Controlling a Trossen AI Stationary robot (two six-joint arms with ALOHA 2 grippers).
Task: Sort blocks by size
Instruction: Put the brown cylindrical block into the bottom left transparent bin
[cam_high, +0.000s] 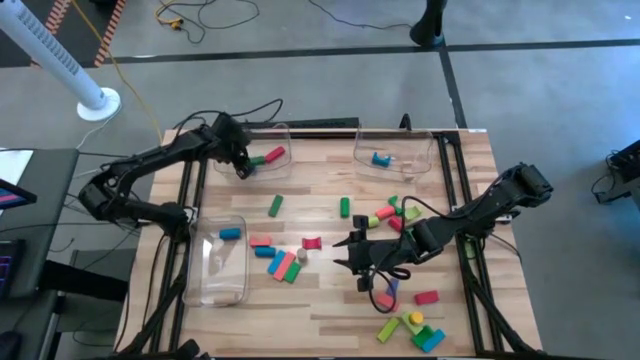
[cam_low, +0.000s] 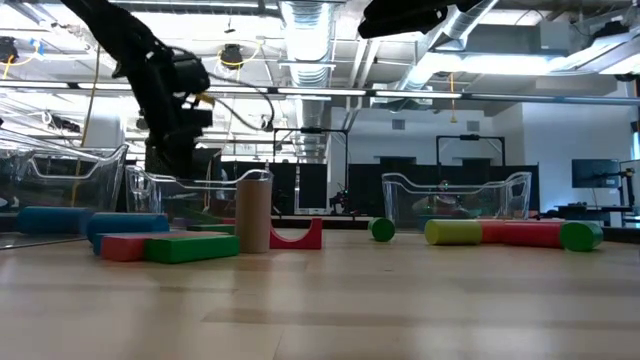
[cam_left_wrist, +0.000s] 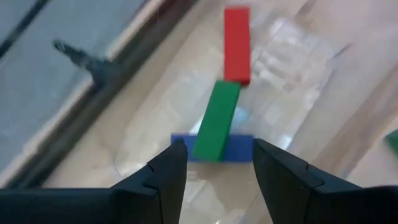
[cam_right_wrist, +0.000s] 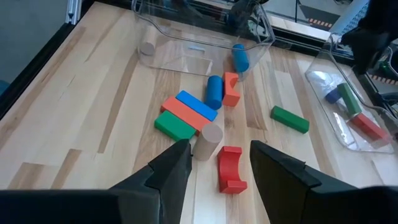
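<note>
The left pincer (cam_left_wrist: 214, 177) hangs open over a clear plastic bin (cam_high: 262, 135) at the desk's far left corner, where a glossy green bar (cam_left_wrist: 216, 119) lies tilted across a blue bar (cam_left_wrist: 239, 148), its end touching a red bar (cam_left_wrist: 237, 43). The right pincer (cam_right_wrist: 214, 163) stands open and empty above a plain wood cylinder (cam_right_wrist: 208, 141) and a red arch (cam_right_wrist: 231, 168). Painted blocks (cam_high: 280, 262) scatter over the pale plank desk (cam_high: 320, 310). Behind, seemingly a workshop with ceiling ducts.
</note>
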